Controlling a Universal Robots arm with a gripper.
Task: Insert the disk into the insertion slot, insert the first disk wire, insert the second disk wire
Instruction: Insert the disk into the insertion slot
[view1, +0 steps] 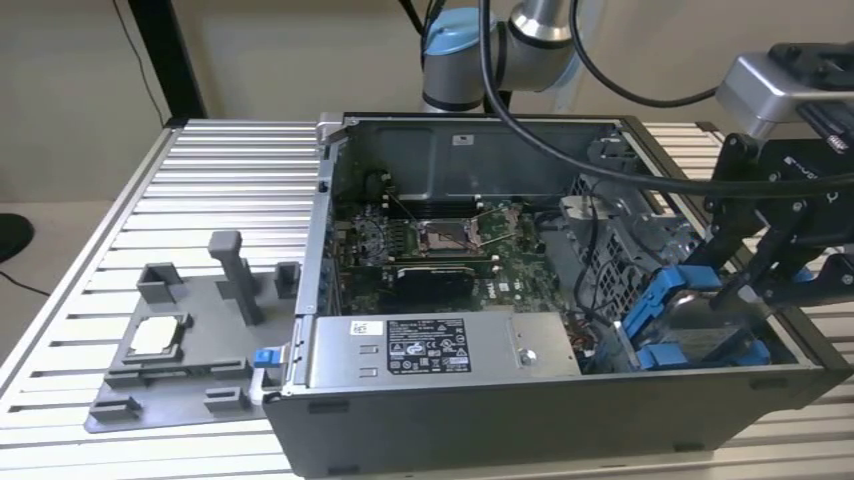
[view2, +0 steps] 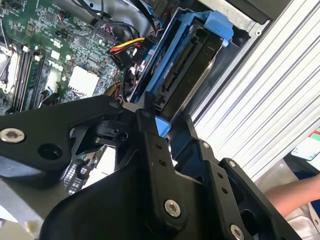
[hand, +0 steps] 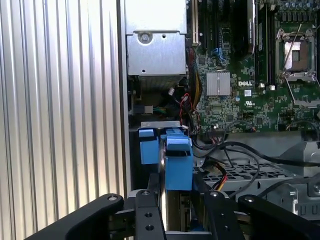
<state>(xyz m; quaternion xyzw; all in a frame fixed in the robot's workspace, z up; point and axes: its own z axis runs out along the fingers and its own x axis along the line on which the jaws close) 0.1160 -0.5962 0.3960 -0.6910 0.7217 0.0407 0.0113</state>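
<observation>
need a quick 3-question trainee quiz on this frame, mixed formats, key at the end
1. True or false: the gripper hangs directly above the processor socket.
2. Multiple choice: the carrier framing the disk is A) blue, B) red, C) yellow.
3. Short answer: what does the open computer case stand on?
Key: 1 false: it is at the disk, in the case's corner on the exterior view's right, apart from the processor socket. 2 A. 3 the ribbed metal table.
</observation>
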